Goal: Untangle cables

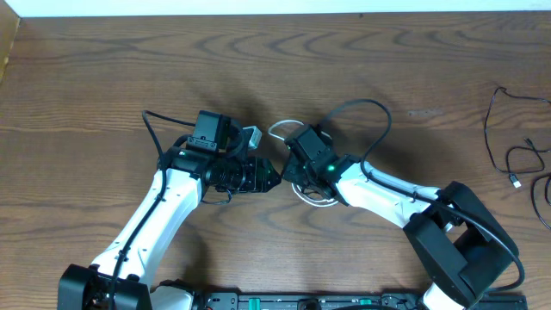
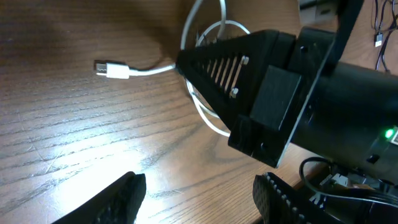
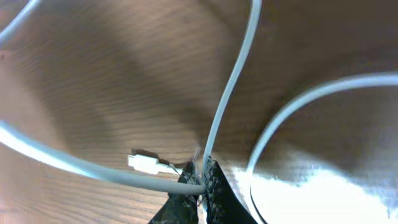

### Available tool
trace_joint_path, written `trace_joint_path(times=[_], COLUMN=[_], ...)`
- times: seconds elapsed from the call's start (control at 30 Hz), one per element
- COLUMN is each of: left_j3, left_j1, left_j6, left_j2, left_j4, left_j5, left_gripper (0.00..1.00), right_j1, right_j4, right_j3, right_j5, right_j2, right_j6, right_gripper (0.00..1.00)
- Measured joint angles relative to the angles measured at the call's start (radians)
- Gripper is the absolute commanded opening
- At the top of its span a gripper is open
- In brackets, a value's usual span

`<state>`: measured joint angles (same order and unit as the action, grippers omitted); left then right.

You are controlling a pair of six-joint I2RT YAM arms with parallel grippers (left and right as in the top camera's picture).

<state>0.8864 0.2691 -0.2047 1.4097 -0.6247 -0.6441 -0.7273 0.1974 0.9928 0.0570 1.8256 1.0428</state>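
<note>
**Overhead.** Two arms meet at mid-table (image 1: 103,69). Two cables are counted, one white and one black. The left gripper (image 1: 274,178) and right gripper (image 1: 291,148) stand tip to tip, close together. The white cable (image 1: 280,127) loops out from under the right gripper on both sides. The black cable (image 1: 506,148) lies well apart, far outboard of the right gripper, in loose bends. Bare wood runs wide beyond both grippers up to the table's far edge.

**Left wrist.** The left gripper (image 2: 199,202) is released, its two fingers (image 2: 118,199) spread with only wood between them. Ahead of it, the right gripper (image 2: 186,62) pinches the white cable (image 2: 152,70). One white plug (image 2: 112,70) lies a short way beyond that tip, a detail the overhead view does not resolve. The black cable (image 2: 379,31) shows at the far corner.

**Right wrist.** The right gripper (image 3: 200,186) is clenched on the white cable (image 3: 233,93), which rises from the closed tips. The plug (image 3: 143,163) lies just beside them. This view also shows the pinch point itself.
</note>
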Motion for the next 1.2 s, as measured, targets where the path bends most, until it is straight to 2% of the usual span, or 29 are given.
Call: trace_joint_path(times=[0.27,0.57,0.77,1.0,1.03,1.13,1.2], left_j3=[0.0,0.0,0.0,0.0,0.0,0.0,0.0], left_j1=[0.0,0.0,0.0,0.0,0.0,0.0,0.0], left_j6=[0.0,0.0,0.0,0.0,0.0,0.0,0.0], left_j2=[0.0,0.0,0.0,0.0,0.0,0.0,0.0], left_j4=[0.0,0.0,0.0,0.0,0.0,0.0,0.0], left_j5=[0.0,0.0,0.0,0.0,0.0,0.0,0.0], left_gripper=[0.61,0.61,0.61,0.61,0.61,0.61,0.61], right_j1=[0.164,0.531,0.789,1.022,1.048,1.111,1.139], right_j4=[0.028,0.129,0.152,0.157,0.159,0.174,0.181], right_j3=[-0.001,-0.001,-0.001,-0.001,-0.001,-0.001,-0.001], right_j5=[-0.003,-0.011,-0.081,-0.231,-0.257,-0.306,-0.303], right_j2=[-0.116,-0.35,-0.393,-0.394,-0.394,-0.394,-0.394], right_j6=[-0.27,-0.526,-0.674,-0.774,-0.781,-0.772,-0.76], right_gripper=[0.01,0.01,0.01,0.02,0.07,0.37,0.46])
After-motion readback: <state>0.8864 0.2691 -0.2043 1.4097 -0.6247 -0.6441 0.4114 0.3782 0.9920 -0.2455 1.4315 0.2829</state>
